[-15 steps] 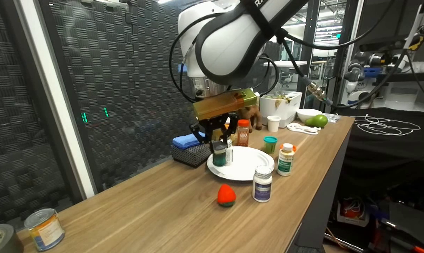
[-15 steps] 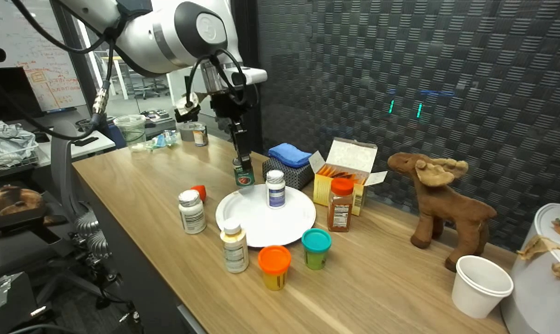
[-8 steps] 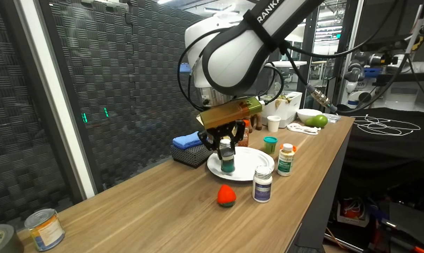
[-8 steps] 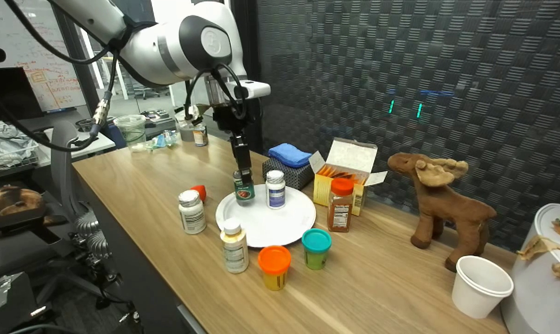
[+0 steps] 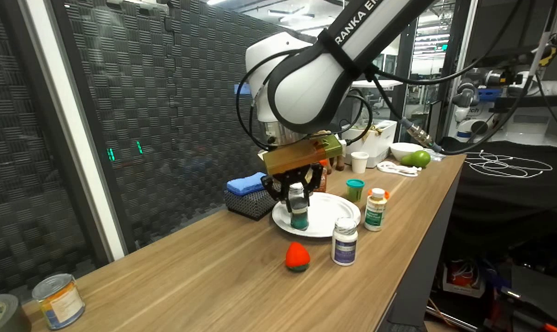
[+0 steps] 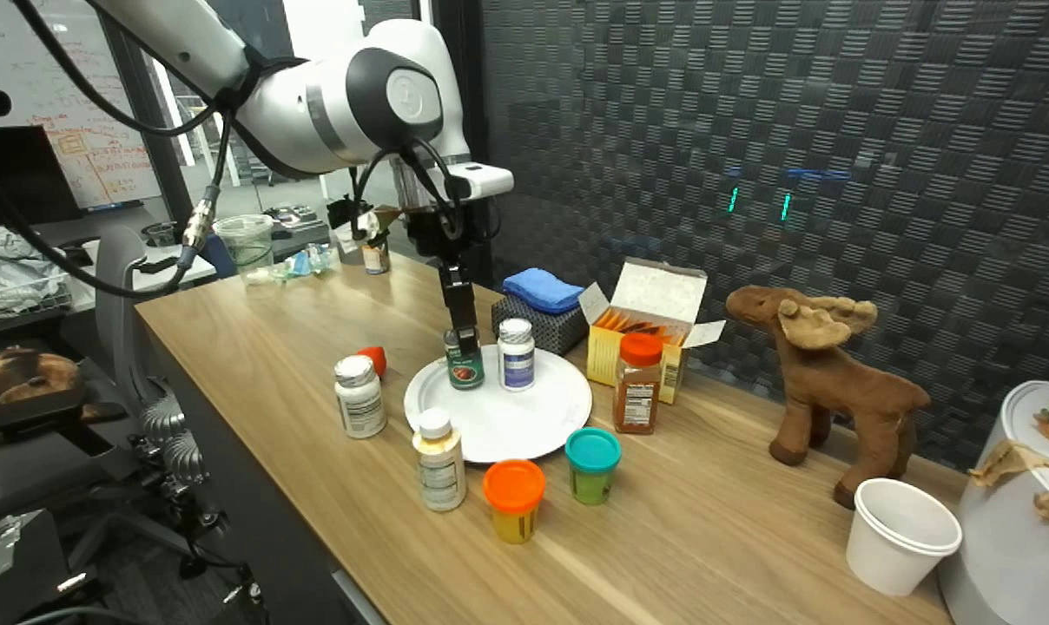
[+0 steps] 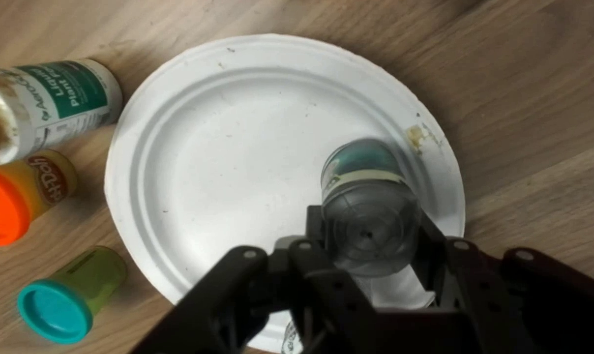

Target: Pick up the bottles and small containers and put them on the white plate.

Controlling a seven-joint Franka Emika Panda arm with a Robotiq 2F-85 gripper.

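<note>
My gripper [image 7: 371, 226] is shut on a green-labelled jar [image 6: 465, 369] with a grey top, held upright over the white plate [image 6: 524, 425] near its edge. The jar's base is at the plate surface; I cannot tell if it touches. A white bottle with a purple label [image 6: 517, 360] stands on the plate beside the jar. Another purple-labelled white bottle [image 5: 344, 246] and a green-labelled white bottle [image 5: 374, 214] stand on the table beside the plate. An orange-lidded tub [image 6: 514, 503], a teal-lidded tub [image 6: 592, 473] and a red-capped spice bottle [image 6: 637, 391] stand near it.
A red toy strawberry [image 5: 297, 255] lies in front of the plate. A dark box [image 6: 552, 330] with a blue cloth [image 6: 542, 289], a yellow carton [image 6: 603, 351] and a plush moose [image 6: 846, 382] line the wall side. A tin can [image 5: 59, 302] stands apart.
My gripper has come down and carried the green-labelled jar a little further in over the plate. The other objects have not moved.
</note>
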